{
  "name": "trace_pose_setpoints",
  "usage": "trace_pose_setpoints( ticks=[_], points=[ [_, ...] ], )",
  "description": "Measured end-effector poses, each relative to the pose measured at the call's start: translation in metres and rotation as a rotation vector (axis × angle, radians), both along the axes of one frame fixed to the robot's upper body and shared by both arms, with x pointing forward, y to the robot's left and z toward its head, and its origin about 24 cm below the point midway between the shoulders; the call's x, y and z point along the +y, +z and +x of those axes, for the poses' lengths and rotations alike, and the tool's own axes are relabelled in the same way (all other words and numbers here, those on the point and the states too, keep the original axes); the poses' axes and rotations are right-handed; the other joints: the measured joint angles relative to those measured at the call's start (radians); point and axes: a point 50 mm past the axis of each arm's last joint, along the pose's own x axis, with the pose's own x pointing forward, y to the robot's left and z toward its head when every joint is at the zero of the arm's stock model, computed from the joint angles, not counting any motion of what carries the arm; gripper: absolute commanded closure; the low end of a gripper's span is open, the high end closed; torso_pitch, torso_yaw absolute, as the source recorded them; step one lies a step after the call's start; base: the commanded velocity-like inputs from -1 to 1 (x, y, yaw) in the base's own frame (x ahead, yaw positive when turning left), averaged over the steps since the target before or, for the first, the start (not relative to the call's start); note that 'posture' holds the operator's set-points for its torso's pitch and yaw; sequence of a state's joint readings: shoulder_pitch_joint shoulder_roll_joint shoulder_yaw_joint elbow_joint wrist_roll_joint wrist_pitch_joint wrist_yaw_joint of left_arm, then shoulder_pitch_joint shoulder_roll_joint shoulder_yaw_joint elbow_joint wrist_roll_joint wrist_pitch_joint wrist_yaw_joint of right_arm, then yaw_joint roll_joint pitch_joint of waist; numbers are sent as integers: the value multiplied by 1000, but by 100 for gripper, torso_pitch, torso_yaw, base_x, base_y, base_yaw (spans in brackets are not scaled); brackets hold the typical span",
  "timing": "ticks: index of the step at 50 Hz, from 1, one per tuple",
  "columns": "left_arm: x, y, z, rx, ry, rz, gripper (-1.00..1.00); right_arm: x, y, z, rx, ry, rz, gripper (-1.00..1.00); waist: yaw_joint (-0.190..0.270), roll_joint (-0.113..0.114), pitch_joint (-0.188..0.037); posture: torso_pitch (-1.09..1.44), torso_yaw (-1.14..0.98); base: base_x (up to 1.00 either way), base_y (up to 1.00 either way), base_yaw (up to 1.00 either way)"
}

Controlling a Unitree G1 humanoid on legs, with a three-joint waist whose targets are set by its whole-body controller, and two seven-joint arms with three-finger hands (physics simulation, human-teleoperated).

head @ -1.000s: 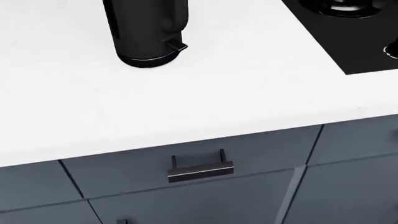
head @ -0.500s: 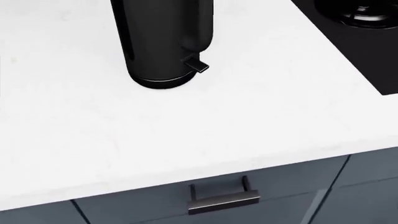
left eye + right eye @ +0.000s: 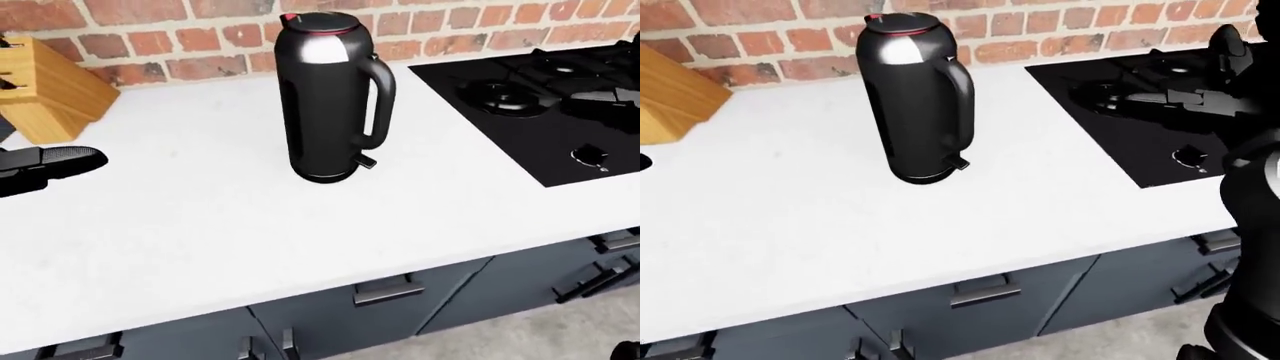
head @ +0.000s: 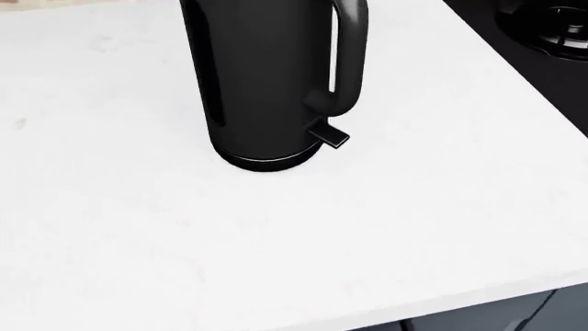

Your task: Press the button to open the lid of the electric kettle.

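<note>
The black electric kettle stands upright on the white counter by the brick wall. Its lid, ringed in red, is down, and a small red button shows at the lid's left rim. The handle faces right, with a small switch at its foot. In the head view only the kettle's lower body shows. My left hand hovers at the left edge, well left of the kettle, fingers stretched out and empty. My right hand reaches over the stove, far right of the kettle, open and empty.
A wooden knife block stands at the far left by the wall. The black stove fills the counter's right part. Dark blue drawers with bar handles run under the counter edge.
The head view has shifted: the kettle sits lower, further right and larger in the picture, and the drawer handle has dropped out of sight. The camera moved, not the kettle.
</note>
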State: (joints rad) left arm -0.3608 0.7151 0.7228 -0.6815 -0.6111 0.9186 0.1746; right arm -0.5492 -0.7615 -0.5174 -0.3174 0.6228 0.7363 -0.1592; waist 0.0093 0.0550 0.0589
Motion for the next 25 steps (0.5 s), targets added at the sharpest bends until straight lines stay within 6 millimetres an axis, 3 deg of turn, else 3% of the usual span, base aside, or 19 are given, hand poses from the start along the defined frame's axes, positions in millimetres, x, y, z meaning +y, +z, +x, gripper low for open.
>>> trace_pose_setpoints(
  ticks=[5, 9, 11, 13, 17, 20, 22, 25],
  points=[
    [-2, 3, -1, -13, -2, 14, -100, -3, 4, -3, -13, -12, 0, -100, 0, -44, -5, 0, 0, 13, 13, 0],
    [-3, 7, -2, -30, -4, 23, -100, -4, 11, -6, -47, -22, -9, -100, 3, -100, -8, 0, 0, 13, 10, 0],
    [-5, 5, -1, -24, -17, 18, -100, -6, 10, -7, -47, -33, -3, -100, -9, -83, -2, 0, 0, 13, 3, 0],
    [-7, 2, 1, -4, -36, 19, -100, -10, 6, -5, -24, -49, 13, -100, -18, -80, 2, 0, 0, 14, 0, 0],
    [-7, 4, 2, -9, -36, 21, -100, -11, 6, -4, -19, -61, 15, -100, -16, -59, -21, 0, 0, 9, 0, 0],
    [-5, 10, -3, -46, -11, 39, -100, -7, 13, -7, -60, -47, 2, -100, -26, -28, 0, 0, 0, 0, 0, 0],
    [-4, 6, -2, -36, 0, 31, -100, -6, 8, -4, -45, -35, 13, -100, -22, -43, 20, 0, 0, 0, 0, 0],
    [-2, 3, 2, -11, 2, 10, -100, -5, 3, 0, -10, -22, 27, -100, -16, -57, 22, 0, 0, 0, 0, 0]
  ],
)
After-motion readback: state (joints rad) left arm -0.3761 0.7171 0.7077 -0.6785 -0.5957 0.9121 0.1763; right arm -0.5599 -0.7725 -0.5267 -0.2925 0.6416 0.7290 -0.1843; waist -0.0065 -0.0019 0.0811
